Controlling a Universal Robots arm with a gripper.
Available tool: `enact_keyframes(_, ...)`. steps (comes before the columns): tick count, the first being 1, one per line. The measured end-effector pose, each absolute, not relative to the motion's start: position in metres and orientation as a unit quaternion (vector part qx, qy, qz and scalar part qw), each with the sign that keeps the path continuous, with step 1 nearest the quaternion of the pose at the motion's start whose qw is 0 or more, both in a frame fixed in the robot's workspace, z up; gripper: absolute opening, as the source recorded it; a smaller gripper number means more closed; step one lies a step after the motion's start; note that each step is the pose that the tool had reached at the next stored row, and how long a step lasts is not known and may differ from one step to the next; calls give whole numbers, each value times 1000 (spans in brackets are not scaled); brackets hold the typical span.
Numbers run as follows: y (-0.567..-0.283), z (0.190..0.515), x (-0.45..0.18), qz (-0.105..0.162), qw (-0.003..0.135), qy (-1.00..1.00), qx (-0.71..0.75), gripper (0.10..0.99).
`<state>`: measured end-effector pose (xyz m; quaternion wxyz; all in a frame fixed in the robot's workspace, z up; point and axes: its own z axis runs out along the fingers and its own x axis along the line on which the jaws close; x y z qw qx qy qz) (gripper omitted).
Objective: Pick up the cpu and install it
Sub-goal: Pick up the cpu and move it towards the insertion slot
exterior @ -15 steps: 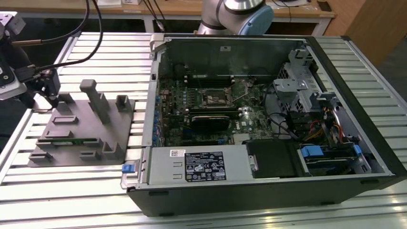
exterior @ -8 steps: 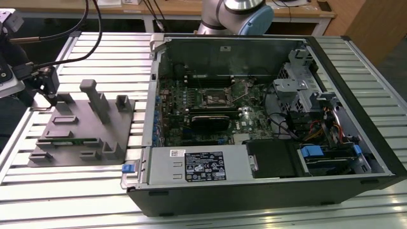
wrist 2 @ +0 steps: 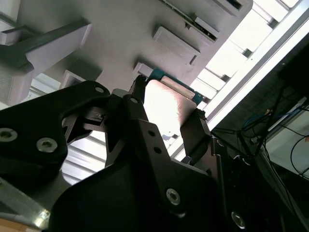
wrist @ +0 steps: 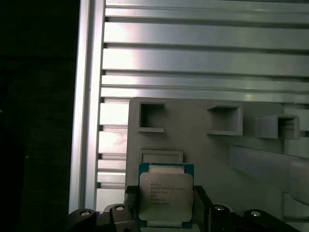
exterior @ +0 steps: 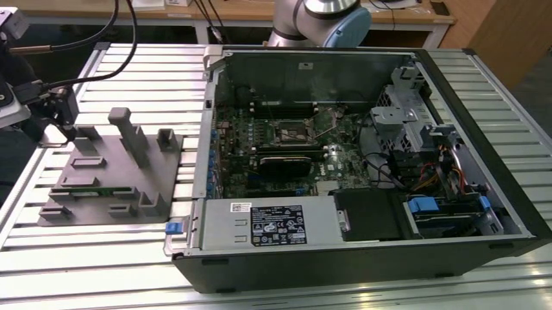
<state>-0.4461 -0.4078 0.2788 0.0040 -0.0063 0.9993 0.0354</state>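
Jaws apparently grip the cpu [wrist: 165,195] at the grey fixture [wrist: 212,145], its lid print too faint to read.

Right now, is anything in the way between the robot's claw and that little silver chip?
Nothing visible. In the first wrist view the gripper has its fingers against two opposite edges of the cpu, with no other object between them, above the grey fixture.

cpu [wrist: 165,193] silver top, green edge; fixture [wrist: 207,147] grey; end effector [wrist: 164,200] black.
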Motion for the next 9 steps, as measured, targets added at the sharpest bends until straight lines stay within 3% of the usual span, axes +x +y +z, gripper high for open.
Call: enact_keyframes(9,-408,291,-446,36,4,999,-6,545)
